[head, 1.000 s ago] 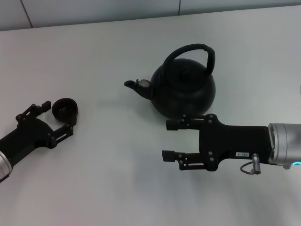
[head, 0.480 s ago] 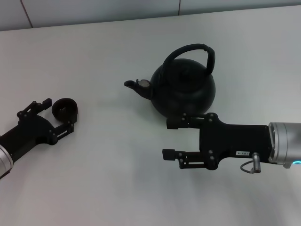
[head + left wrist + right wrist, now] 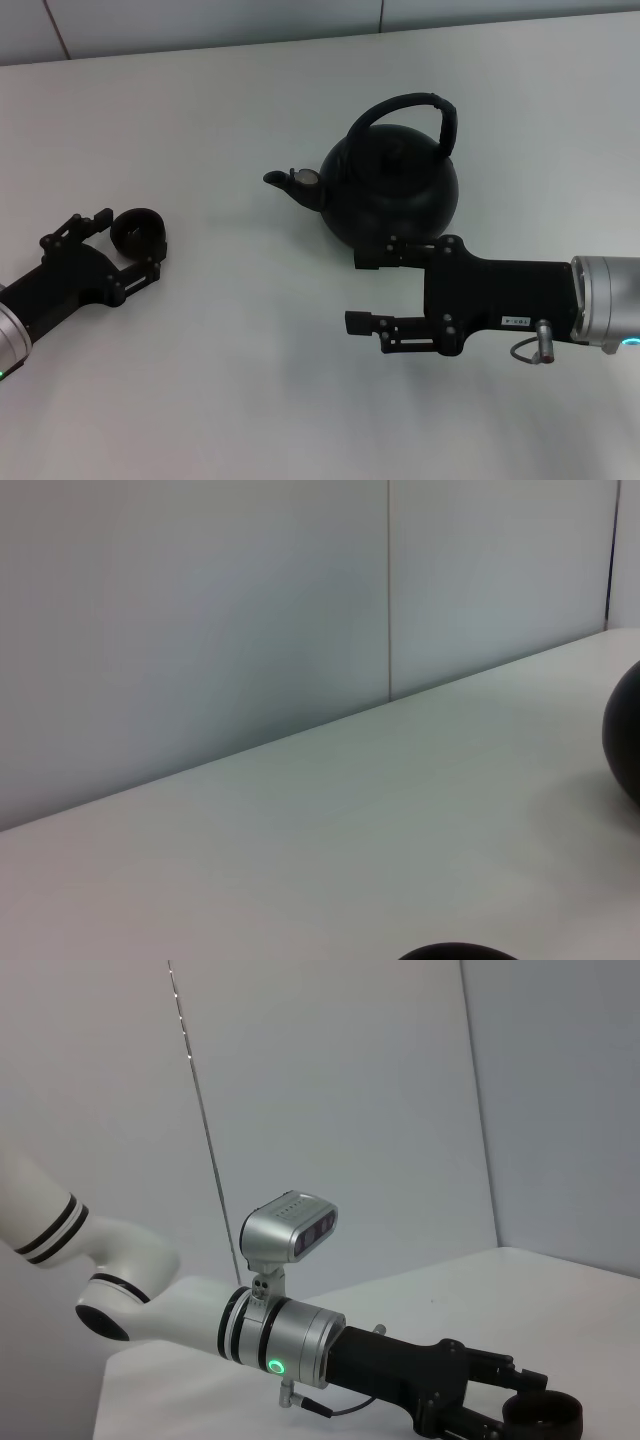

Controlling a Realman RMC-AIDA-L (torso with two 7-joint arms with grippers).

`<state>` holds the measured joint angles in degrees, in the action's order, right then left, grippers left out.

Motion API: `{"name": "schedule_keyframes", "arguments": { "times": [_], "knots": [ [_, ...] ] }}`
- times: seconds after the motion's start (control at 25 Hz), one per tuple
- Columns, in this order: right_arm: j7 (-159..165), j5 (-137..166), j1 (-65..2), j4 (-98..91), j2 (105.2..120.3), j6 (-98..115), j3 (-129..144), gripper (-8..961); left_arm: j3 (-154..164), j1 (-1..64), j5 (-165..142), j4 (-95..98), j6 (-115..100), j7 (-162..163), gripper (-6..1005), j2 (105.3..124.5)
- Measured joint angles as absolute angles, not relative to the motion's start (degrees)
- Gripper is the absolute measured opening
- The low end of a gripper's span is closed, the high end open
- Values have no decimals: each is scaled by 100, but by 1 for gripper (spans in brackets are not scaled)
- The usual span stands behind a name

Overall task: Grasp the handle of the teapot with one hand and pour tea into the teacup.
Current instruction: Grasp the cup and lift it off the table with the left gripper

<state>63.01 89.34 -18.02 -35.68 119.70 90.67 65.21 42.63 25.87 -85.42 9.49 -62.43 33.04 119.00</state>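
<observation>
Edging forward from the frame's lower left, the left gripper [image 3: 112, 248] is spread wide around the teacup [image 3: 138, 230] without gripping; the right gripper [image 3: 362, 292] — also spread, empty — is waiting below the centre teapot [image 3: 392, 190], handle [image 3: 447, 122] ungrasped — pouring not begun.

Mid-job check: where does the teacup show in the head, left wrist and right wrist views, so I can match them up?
Head view: the teacup sits at the left, between the left gripper fingers.
Left wrist view: only a dark rim sliver of it at the bottom edge.
Right wrist view: at the lower right, in front of the far-off left gripper.
Shared landmark: the white table.
</observation>
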Motion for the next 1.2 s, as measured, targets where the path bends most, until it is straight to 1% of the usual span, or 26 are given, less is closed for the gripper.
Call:
{"name": "schedule_keyframes", "arguments": {
  "times": [0.48, 0.68, 1.2],
  "knots": [
    [6301, 8920, -1802, -3560, 11961, 8998, 6544, 737, 4285, 2644, -8516, 888, -6226, 3304, 760, 11900],
    [6301, 8920, -1801, -3559, 11962, 8998, 6546, 736, 4304, 2645, -8512, 887, -6265, 3311, 683, 11900],
    [6301, 8920, -1802, -3559, 11962, 8999, 6567, 737, 4824, 2697, -8554, 893, -6981, 3450, 693, 11897]
  ]
}}
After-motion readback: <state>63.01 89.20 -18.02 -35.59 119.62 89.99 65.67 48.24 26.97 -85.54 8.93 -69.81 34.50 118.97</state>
